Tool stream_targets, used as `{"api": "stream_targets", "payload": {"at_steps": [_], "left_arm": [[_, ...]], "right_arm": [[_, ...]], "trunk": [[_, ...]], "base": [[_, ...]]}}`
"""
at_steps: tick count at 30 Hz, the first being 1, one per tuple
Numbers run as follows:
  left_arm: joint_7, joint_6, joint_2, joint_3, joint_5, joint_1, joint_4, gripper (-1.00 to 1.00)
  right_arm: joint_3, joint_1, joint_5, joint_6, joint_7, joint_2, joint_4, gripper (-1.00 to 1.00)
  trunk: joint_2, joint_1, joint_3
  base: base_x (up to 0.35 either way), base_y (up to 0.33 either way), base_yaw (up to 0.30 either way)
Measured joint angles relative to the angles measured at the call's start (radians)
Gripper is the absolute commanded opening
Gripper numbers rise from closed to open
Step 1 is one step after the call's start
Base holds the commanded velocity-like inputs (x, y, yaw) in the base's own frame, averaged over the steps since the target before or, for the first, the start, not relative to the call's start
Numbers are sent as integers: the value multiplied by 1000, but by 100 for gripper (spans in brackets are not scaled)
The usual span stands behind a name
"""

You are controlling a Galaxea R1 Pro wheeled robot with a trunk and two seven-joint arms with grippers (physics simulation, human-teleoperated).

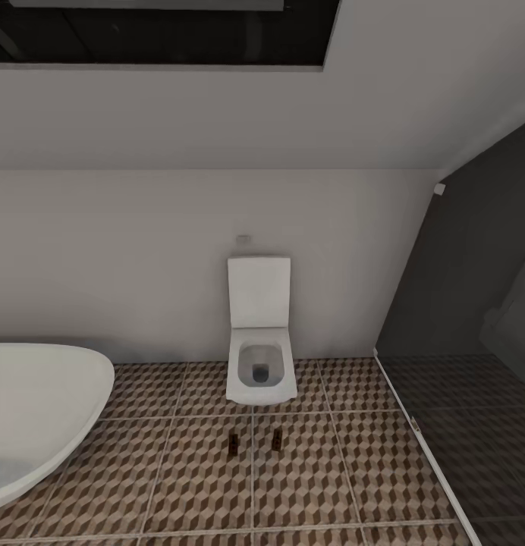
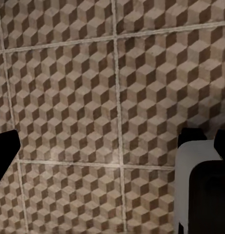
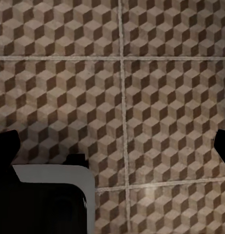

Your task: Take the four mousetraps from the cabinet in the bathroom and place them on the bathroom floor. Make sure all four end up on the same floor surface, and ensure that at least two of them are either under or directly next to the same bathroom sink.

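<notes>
The floor point(image 1: 194, 470) carries a brown, beige and white cube pattern. The toilet point(image 1: 260, 341) and bathtub point(image 1: 35, 409) are white; two mousetraps point(image 1: 234, 445) look dark brown.

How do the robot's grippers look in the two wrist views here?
Left gripper: black fingertips at the frame edges over the bathroom floor. Right gripper: matching black fingertips. Each view also includes a white, round-cornered body part with a black panel. No cables or markings visible.

Even, soft light over my head view, no clear source, pale wall point(image 1: 141, 250) flatly lit, glass partition point(image 1: 475, 318) dim and murky, bathroom floor point(image 1: 217, 485) slightly blurred, wrist views grainy, faint shadows, no glare
</notes>
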Motion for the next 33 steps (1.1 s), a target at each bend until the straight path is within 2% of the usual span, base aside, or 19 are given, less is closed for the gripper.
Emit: {"api": "stream_targets", "payload": {"at_steps": [6,11,17,24,26,33], "left_arm": [[-35,7,-2,0,0,50,0,100],[-42,25,-8,0,0,78,1,100],[-42,101,-16,0,0,93,0,100],[-40,159,-25,1,-1,97,0,100],[-40,165,-29,1,-1,97,0,100],[-41,170,-39,1,-2,98,-1,100]], "right_arm": [[0,41,0,26,-5,43,1,100],[-1,67,0,80,-5,61,1,100],[-2,103,-17,118,-7,65,1,100],[-2,110,-93,128,-35,60,1,100],[-2,111,-110,129,-62,57,0,100],[-2,112,-125,130,-170,51,-2,100]], "trunk": [[0,0,0],[0,0,0],[0,0,0],[0,0,0],[0,0,0],[0,0,0]], "base": [[0,0,0],[0,0,0],[0,0,0],[0,0,0],[0,0,0],[0,0,0]]}}
